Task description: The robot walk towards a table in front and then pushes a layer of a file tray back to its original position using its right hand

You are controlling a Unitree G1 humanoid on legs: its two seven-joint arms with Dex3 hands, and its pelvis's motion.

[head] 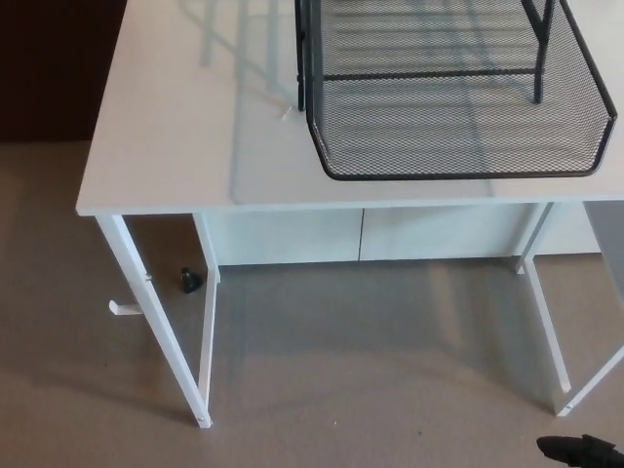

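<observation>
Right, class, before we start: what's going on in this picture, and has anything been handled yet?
A humanoid robot looks down at a white table carrying a black mesh file tray. The tray's bottom layer sticks out toward the table's front edge. Nothing is touching the tray. Only a dark part of the robot shows at the lower right corner, low over the carpet; whether it is the right hand is unclear. The push is not yet begun.

No readable text, label, number or sign anywhere
</observation>
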